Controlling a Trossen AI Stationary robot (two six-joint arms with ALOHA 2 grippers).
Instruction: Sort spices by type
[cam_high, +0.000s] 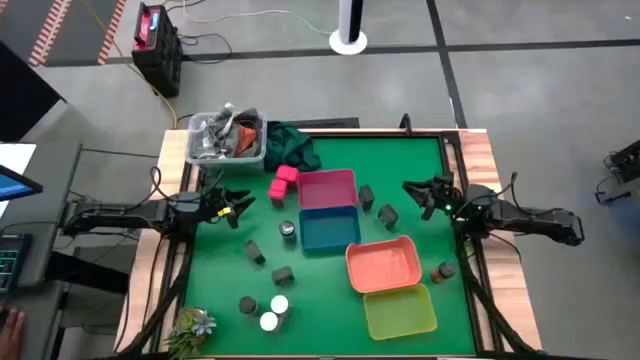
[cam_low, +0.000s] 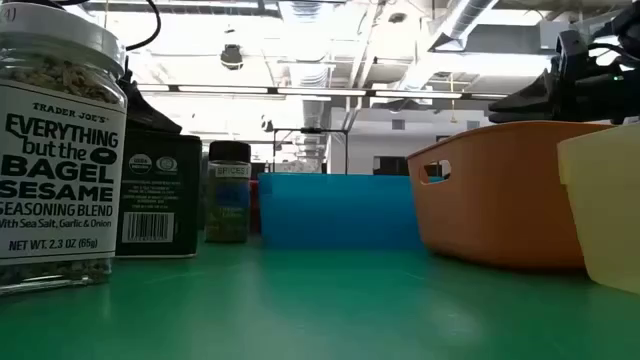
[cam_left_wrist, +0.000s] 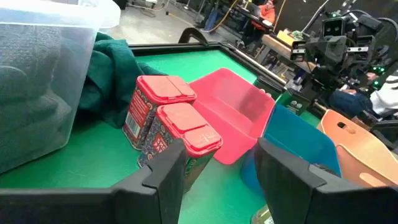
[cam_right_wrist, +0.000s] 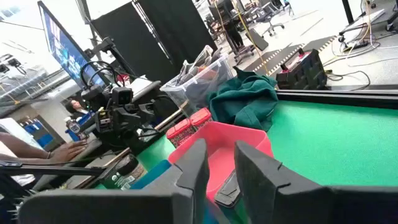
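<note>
Two bright pink blocks (cam_high: 283, 182) (cam_left_wrist: 166, 118) stand side by side on the green mat, left of the pink tray (cam_high: 327, 187). Dark grey boxes (cam_high: 366, 196) (cam_high: 254, 252), dark-capped jars (cam_high: 288, 230) (cam_high: 444, 270) and white-capped jars (cam_high: 273, 313) (cam_low: 60, 150) stand scattered on the mat. My left gripper (cam_high: 235, 207) (cam_left_wrist: 221, 165) hovers open, a little left of the pink blocks, pointing at them. My right gripper (cam_high: 418, 190) (cam_right_wrist: 219, 163) hovers open near the mat's right side, facing the pink tray, with a dark box (cam_right_wrist: 227, 186) below its fingers.
Blue (cam_high: 328, 232), salmon (cam_high: 383, 263) and yellow-green (cam_high: 400, 312) trays run in a line down the middle-right. A clear bin of clutter (cam_high: 226, 138) and a dark green cloth (cam_high: 292, 148) sit at the far left edge. A small plant (cam_high: 195, 325) occupies the near left corner.
</note>
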